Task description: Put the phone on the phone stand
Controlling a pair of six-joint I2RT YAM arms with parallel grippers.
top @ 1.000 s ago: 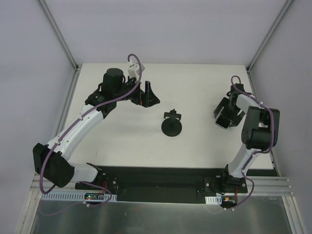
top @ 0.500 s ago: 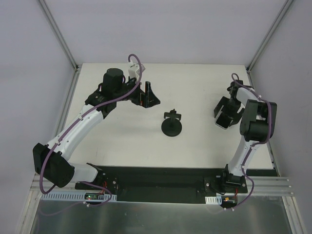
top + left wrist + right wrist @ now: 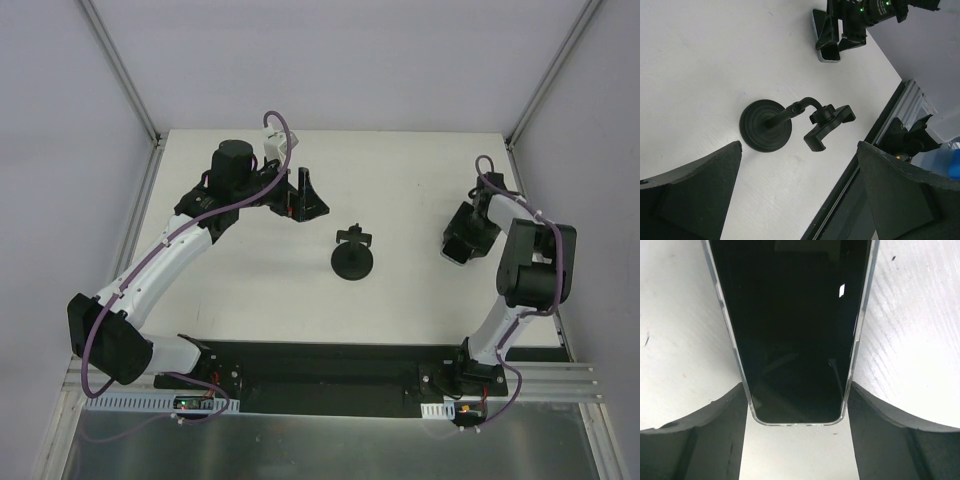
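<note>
The left arm reaches out over the far left part of the white table [image 3: 400, 165], and its claw [image 3: 308, 195] hangs with the fingers spread wide and nothing between them. From its wrist camera the two dark fingertips [image 3: 700, 190] frame the scene below.

Near the middle of the table stands the phone stand [image 3: 353, 258] – a round black base flat on the surface, a thin bent stem rising from it, and a small clamp-like holder [image 3: 829, 125] at the top. It stands well apart from both claws.

On the right side of the table lies the phone [image 3: 797, 325], flat on the surface with its glossy dark face up and its silvery edge showing. The right claw [image 3: 464, 240] is down over it – one finger on each long side, both drawn in against the phone's edges, so the claw grips the phone where it lies. From above the claw covers most of the phone.
</note>
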